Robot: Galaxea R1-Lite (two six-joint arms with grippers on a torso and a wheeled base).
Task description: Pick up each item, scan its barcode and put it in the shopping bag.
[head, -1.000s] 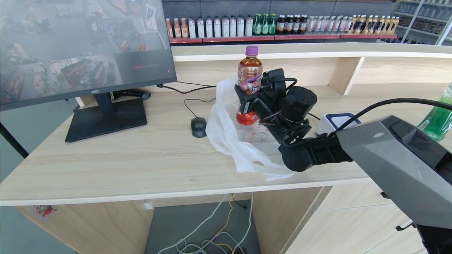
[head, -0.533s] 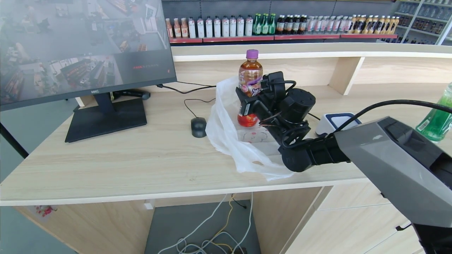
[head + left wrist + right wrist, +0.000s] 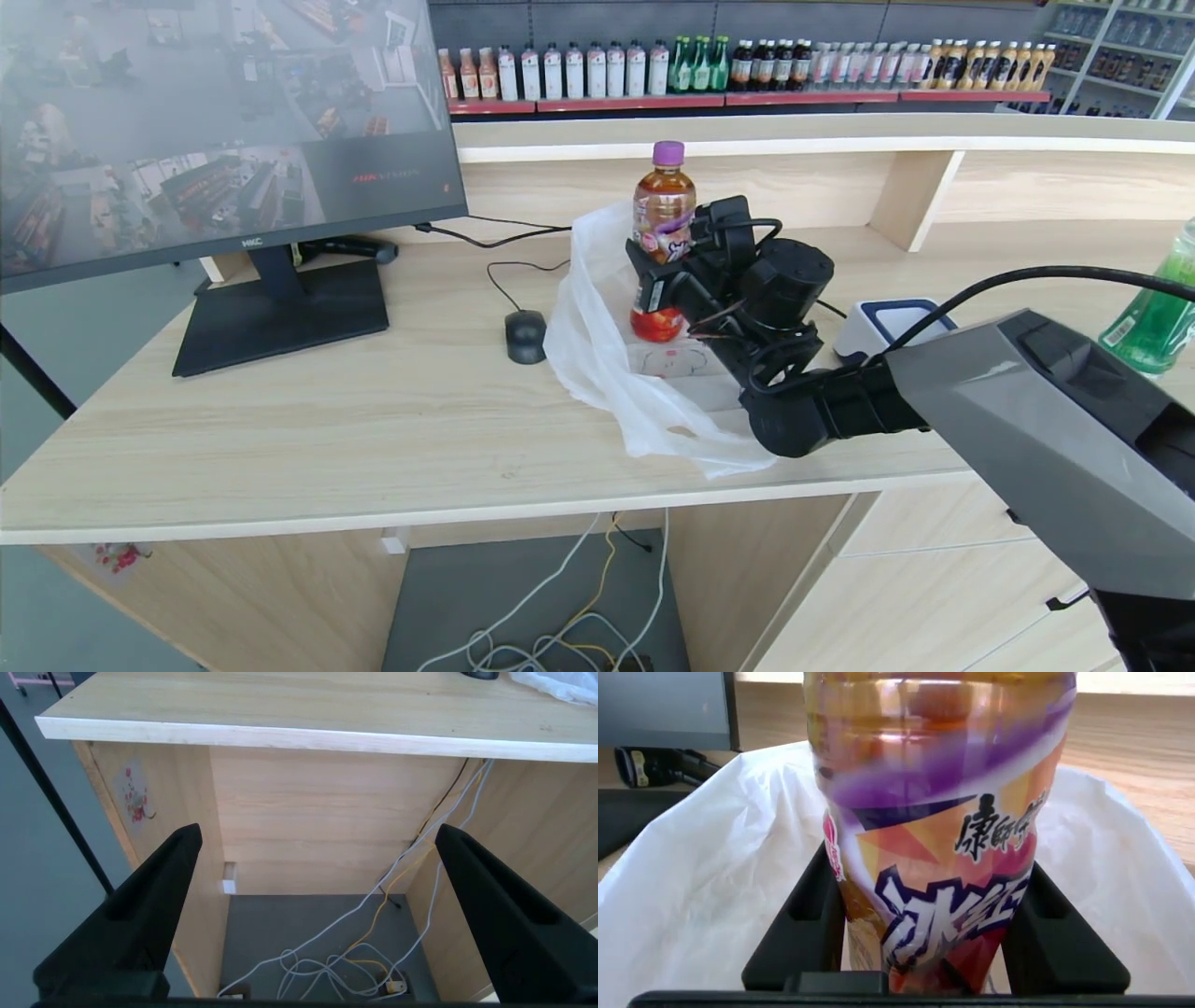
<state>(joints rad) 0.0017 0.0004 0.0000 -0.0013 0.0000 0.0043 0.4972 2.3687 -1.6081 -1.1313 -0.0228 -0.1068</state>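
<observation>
In my right gripper [image 3: 661,280], the bottle [image 3: 664,210] stands upright, with both fingers [image 3: 799,924] clamped on its lower label. Its base sits low in the open mouth of the bag [image 3: 597,359], directly below the fingers. I cannot tell whether the base touches the bag floor. My left gripper [image 3: 313,905] hangs low in front of the counter [image 3: 373,420], its 2 fingers wide apart and holding nothing.

Hazards from here, in my judgement:
1. Tipping. The bottle is tall and narrow, and the bag is limp film. If I release before the base sits flat, it will probably fall over and may roll out of the mouth.
2. Snagging. The bag wall rises close on the left of my fingers. Opening them wide could catch the film and drag the bag on withdrawal.
3. Missed scan. These views do not show whether the barcode has been read. Bagging first would skip that step.

Surroundings: the scanner [image 3: 887,327] sits to the right of my right fingers, beside the wrist. The mouse [image 3: 525,334] lies just left of the bag, apart from it. The monitor [image 3: 215,121] stands well to the left. A green bottle [image 3: 1153,317] stands far right. The bag's own slack wall is the nearest obstruction.
</observation>
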